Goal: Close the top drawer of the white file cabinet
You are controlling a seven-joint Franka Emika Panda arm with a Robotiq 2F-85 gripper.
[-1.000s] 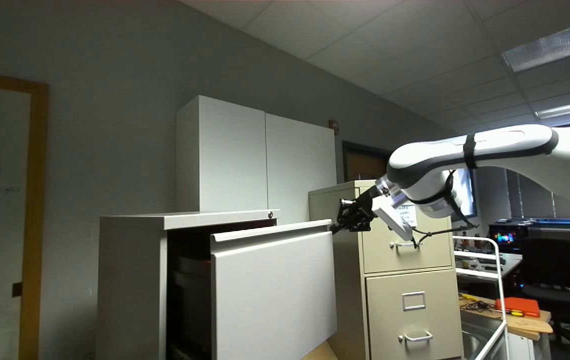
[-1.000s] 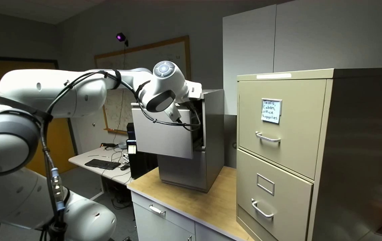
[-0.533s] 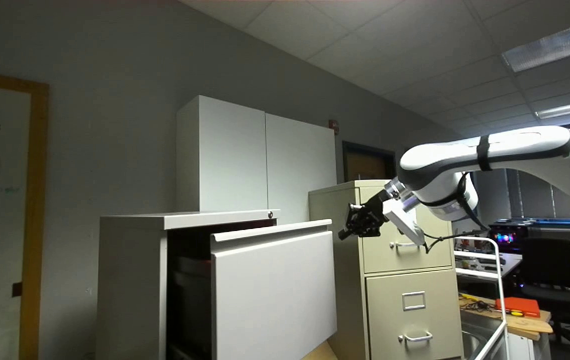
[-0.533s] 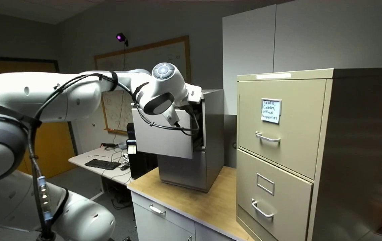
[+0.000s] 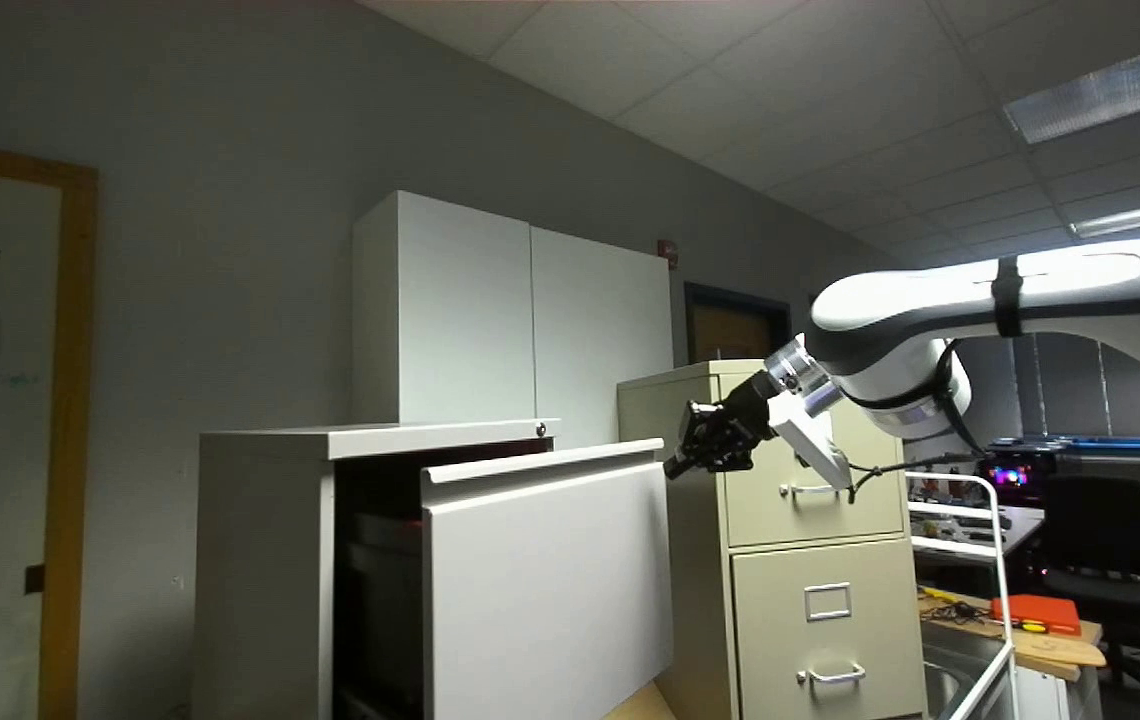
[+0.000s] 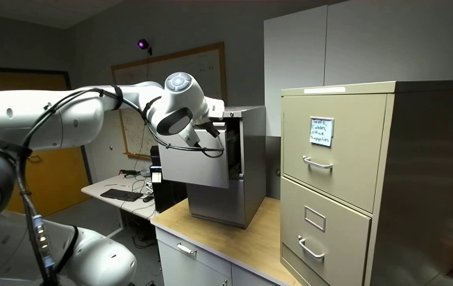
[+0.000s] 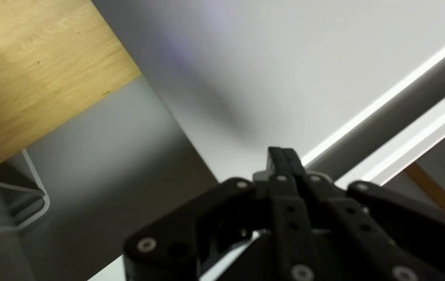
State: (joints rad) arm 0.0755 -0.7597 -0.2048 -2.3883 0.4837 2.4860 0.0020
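Note:
The top drawer of the white file cabinet is pulled out, with a dark gap behind its front. In an exterior view the drawer overhangs the lower front of the cabinet. My gripper is by the upper side corner of the drawer front. In the wrist view the gripper's fingertips are pressed together with nothing between them. They overlap the drawer front near its top lip and side edge. I cannot tell whether they touch it. In an exterior view the gripper is mostly hidden by the wrist.
A beige file cabinet with metal handles stands beside the white one; it also shows in an exterior view. The white cabinet stands on a wooden countertop. A white two-door cupboard is behind. Cables hang along the arm.
The arm has drawn back from the drawer front and shifted along it, leftward in an exterior view. In the last half second the gripper came slightly closer to the drawer's edge. The drawer has not moved.

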